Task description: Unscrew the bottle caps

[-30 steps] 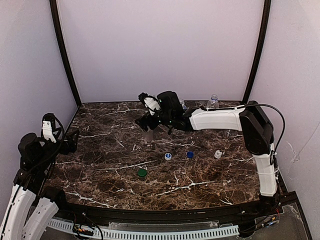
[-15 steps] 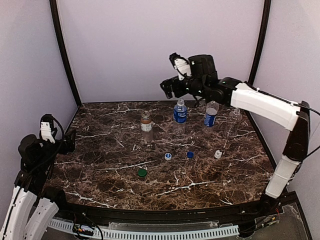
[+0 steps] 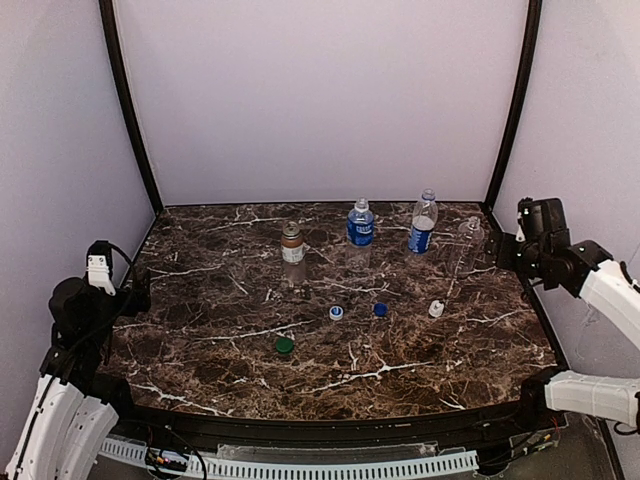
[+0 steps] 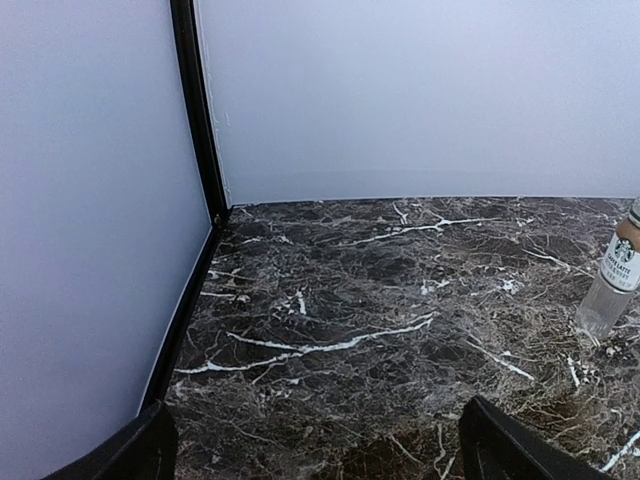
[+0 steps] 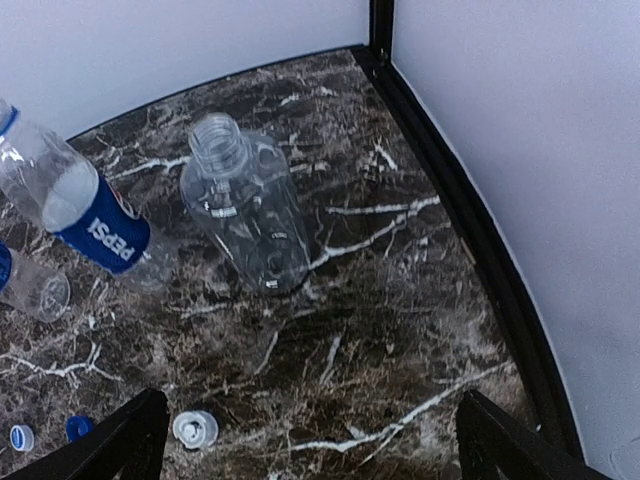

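Several small bottles stand in a row at the back of the marble table (image 3: 200,340): a brownish bottle (image 3: 292,252), two clear blue-label bottles (image 3: 360,232) (image 3: 423,224) and a clear unlabelled bottle (image 3: 467,240). Loose caps lie in front of them: green (image 3: 285,346), blue-and-white (image 3: 336,312), blue (image 3: 380,309), white (image 3: 436,309). My right gripper (image 3: 507,250) is open and empty at the right edge. Its wrist view shows the unlabelled bottle (image 5: 245,212) with an open neck, a Pepsi bottle (image 5: 72,197) and the white cap (image 5: 195,428). My left gripper (image 3: 138,290) is open and empty at the far left.
Pale walls and black corner posts (image 3: 128,110) close in the table at the back and sides. The left wrist view shows the brownish bottle (image 4: 618,277) at its right edge and the left wall's black post (image 4: 198,110).
My right arm has pulled away from the brownish bottle, risen over the back row, then swung back to the right edge. The bottles stand uncovered in view. The left arm has barely moved.
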Available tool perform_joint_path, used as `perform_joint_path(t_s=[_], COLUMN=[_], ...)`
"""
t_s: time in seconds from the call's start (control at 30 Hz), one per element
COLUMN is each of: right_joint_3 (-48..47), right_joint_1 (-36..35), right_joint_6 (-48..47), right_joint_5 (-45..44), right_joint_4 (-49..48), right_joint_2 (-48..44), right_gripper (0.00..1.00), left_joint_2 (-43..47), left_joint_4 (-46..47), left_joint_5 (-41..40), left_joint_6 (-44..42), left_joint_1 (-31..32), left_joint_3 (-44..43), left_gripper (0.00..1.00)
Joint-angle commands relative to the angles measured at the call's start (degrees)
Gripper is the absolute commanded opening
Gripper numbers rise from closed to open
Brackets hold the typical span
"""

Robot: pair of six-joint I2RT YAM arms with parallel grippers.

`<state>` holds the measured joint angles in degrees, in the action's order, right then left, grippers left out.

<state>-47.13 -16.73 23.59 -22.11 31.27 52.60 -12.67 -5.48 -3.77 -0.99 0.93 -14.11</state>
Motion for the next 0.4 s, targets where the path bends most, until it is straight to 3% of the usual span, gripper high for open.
perform_joint_path(t_s=[0.0, 0.13, 0.37], right_joint_3=[8.34, 14.49, 16.23], right_joint_1=[0.41, 0.39, 0.34], right_joint_6=[10.17, 16.58, 20.56], right_joint_5=[1.08, -3.68, -7.71], right_joint_4=[1.06, 0.01, 2.58], right_joint_2=[-8.06, -13.48, -12.92], right_gripper=[0.99, 0.98, 0.98], left_joint_2=[-1.77, -1.94, -1.87], left_joint_4=[2.16, 2.35, 2.17], left_joint_5=[2.65, 3.55, 6.21], left_joint_6=[0.61, 0.72, 0.73], left_joint_1=[-0.73, -2.31, -4.73], left_joint_3=[1.53, 1.80, 1.89], left_gripper=[0.99, 0.99, 0.99])
